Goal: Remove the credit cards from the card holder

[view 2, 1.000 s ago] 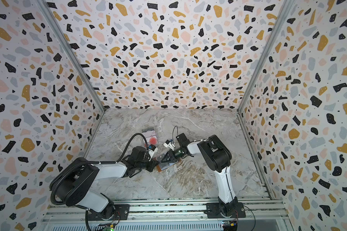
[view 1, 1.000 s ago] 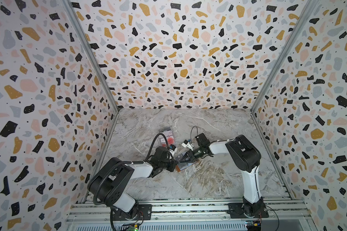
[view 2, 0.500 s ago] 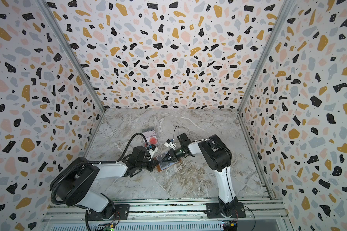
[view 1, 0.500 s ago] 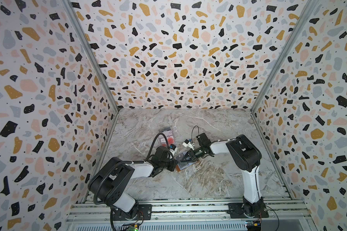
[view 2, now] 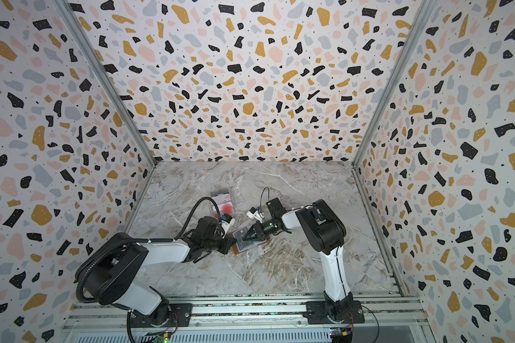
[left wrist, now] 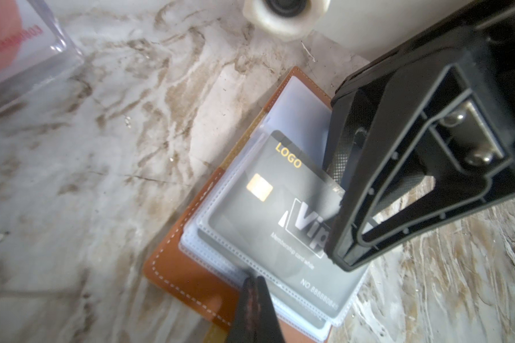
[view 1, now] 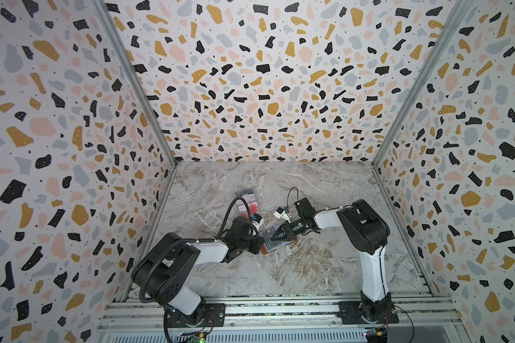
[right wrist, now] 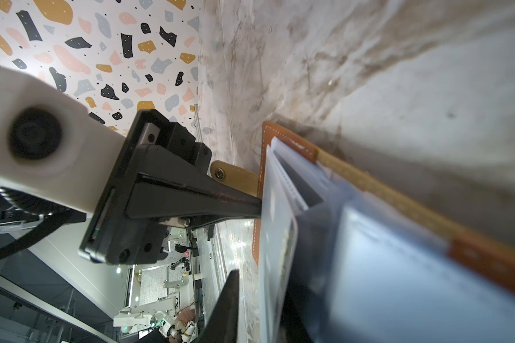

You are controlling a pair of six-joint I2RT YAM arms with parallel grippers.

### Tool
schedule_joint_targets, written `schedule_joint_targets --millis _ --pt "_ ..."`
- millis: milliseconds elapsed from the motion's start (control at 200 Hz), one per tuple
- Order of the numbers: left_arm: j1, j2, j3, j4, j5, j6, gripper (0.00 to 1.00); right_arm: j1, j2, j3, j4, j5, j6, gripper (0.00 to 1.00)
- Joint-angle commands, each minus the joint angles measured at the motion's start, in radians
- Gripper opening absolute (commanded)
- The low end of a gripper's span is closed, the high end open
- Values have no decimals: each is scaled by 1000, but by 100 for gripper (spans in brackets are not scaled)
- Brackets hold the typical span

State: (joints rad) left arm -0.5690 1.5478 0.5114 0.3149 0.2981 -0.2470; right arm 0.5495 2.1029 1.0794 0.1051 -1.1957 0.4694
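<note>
1. Speckled terrazzo-print walls boxed in a marbled worktop. The card holder lay open at the lower centre of both top views, between the two arms
2. At the bottom edge of the left wrist view, the left hand had its fingers together, tips pressed on the holder's tan cover, with nothing between them
3. From the right of that frame the right hand reached the top sleeve, where a dark grey credit card lay part-way out. Its fingers stood narrowly apart astride the edge. One finger looked clear of the plastic, so no grip showed
4. Risk: closing on sleeve and card together would likely drag the whole leaf, or lift the holder, rather than free the card
5. Risk: the holder was pinned at one edge only, so it could probably pivot or slide under a sideways pull, and a thin, slick card might slip out
6. Writing on the card: yellow "LOGO", large white "Vip", a small "Membership card" line and "NO.8888…" running out of sight, beside a gold chip
7. At the upper left, a clear case held a red-marked card whose red print was too blurred to read
</note>
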Motion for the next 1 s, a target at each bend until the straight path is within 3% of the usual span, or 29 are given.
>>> schedule_joint_targets --millis 0,440,996 --pt "-2 -20 -9 -41 -30 9 0 -2 -37 -12 29 -25 6 20" --pt "-3 -56 -34 186 37 36 0 15 -21 -29 114 -25 69 20" --pt "-11 -9 -104 316 68 38 0 32 -5 -25 143 -15 95 22"
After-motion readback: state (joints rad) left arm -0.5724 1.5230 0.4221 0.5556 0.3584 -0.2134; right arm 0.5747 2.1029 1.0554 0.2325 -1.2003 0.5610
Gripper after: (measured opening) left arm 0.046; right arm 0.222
